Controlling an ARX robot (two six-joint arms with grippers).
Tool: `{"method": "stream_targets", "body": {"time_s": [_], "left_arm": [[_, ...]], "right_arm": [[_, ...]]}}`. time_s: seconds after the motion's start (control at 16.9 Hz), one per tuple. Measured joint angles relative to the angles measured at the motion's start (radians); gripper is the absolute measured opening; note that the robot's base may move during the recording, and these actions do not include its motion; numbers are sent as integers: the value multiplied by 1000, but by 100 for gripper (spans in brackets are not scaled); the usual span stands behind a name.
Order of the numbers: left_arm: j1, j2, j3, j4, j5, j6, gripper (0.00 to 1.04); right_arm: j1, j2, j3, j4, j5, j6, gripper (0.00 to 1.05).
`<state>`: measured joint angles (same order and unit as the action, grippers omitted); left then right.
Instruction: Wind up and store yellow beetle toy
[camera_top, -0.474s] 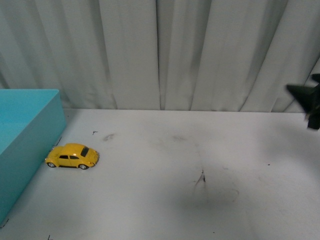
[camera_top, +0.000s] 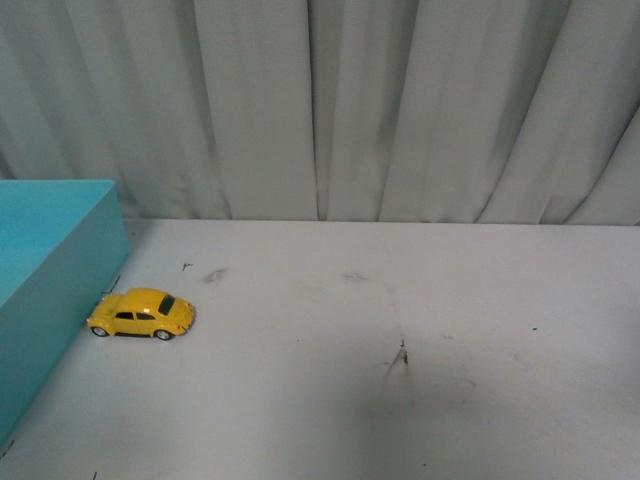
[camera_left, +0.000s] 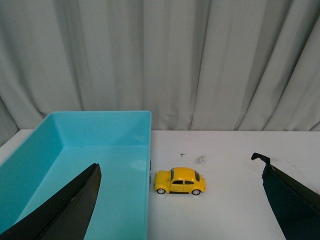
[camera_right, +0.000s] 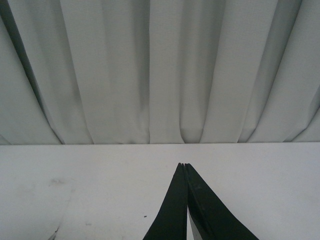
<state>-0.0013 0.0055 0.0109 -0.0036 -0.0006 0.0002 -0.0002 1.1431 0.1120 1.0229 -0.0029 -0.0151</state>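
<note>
The yellow beetle toy (camera_top: 141, 313) stands on its wheels on the white table, its nose close to the side wall of the turquoise box (camera_top: 55, 270) at the left. In the left wrist view the beetle toy (camera_left: 179, 181) sits beside the box (camera_left: 100, 150), well ahead of my left gripper (camera_left: 180, 200), whose black fingers (camera_left: 75, 205) are spread wide and open with nothing between them. My right gripper (camera_right: 183, 166) is shut, its two black fingers pressed together above bare table, holding nothing. Neither arm shows in the front view.
A grey pleated curtain (camera_top: 330, 110) hangs behind the table's far edge. The table top (camera_top: 400, 300) carries faint dark scuff marks (camera_top: 403, 357) near the middle. The turquoise box is open-topped and looks empty inside.
The right arm's dark tip, seen at the front view's right edge before, has gone out of that view. The beetle toy has not moved.
</note>
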Motion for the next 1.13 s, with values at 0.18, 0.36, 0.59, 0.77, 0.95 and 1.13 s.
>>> {"method": "stream_targets", "body": {"time_s": [0.18, 0.36, 0.59, 0.77, 0.95, 1.13], "left_arm": [[0, 0, 0, 0, 0, 0, 98], [0, 0, 0, 0, 0, 0, 98], [0, 0, 0, 0, 0, 0, 98], [0, 0, 0, 0, 0, 0, 98], [0, 0, 0, 0, 0, 0, 98], [0, 0, 0, 0, 0, 0, 98]], "right_arm": [[0, -131, -47, -95, 0, 0, 2], [0, -295, -78, -222, 0, 0, 2], [0, -494, -101, -393, 0, 0, 2], [0, -592, -101, -480, 0, 0, 2], [0, -681, -101, -564, 0, 0, 2], [0, -705, -101, -587, 0, 0, 2]]}}
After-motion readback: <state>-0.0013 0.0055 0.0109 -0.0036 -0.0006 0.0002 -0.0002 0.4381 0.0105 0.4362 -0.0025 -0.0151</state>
